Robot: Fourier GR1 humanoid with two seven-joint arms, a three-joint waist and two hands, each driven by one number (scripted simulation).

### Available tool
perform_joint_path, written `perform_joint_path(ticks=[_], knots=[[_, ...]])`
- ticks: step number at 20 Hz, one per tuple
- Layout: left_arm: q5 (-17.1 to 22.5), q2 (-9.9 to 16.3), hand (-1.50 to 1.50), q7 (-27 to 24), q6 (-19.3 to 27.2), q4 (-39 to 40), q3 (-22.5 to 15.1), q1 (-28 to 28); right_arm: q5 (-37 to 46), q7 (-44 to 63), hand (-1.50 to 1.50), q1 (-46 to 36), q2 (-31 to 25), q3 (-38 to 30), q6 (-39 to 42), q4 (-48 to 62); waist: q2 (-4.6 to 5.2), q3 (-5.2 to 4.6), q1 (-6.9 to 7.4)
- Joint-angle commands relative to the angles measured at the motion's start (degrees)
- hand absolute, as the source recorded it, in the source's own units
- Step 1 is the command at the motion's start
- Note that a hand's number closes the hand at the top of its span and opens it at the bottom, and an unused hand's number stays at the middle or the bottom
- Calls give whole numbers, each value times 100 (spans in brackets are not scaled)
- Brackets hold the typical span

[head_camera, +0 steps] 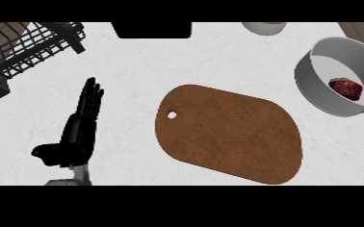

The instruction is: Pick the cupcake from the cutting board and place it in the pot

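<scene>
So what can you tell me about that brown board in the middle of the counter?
The cutting board is a flat brown slab, wood-like, with rounded corners and a small round hole near its left end. It lies flat on the white counter, turned at a slant, with nothing on top of it. The grey pot sits apart, to its upper right; the left hand rests apart at its left.

Left hand (77, 130), fingers straight.

My left hand (78, 130): matte black, long slim segmented fingers, stubby thumb off the side. Short grey forearm (74, 177) section at the wrist. No markings visible.
</scene>
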Motion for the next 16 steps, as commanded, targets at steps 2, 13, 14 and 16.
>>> perform_joint_path(ticks=[2, 13, 14, 16], knots=[[108, 74, 0, 30, -123, -43, 95, -93, -792, -130, -150, 17, 46, -482, -238, -80, 15, 3, 29], [-222, -248, 0, -121, 161, 210, -114, -34, -2295, -1731, -150, 906, -1202, -1405, 546, 1328, 21, 4, 18], [-140, -111, 0, -157, -6, -24, -63, 90, -2371, -1835, -150, 1007, -950, -1251, 407, 1055, 17, 3, 32], [-105, 14, 0, 301, -38, -600, -92, 319, -2503, -2337, -150, 1176, -1261, -1480, 562, 1700, 15, 7, 46]])
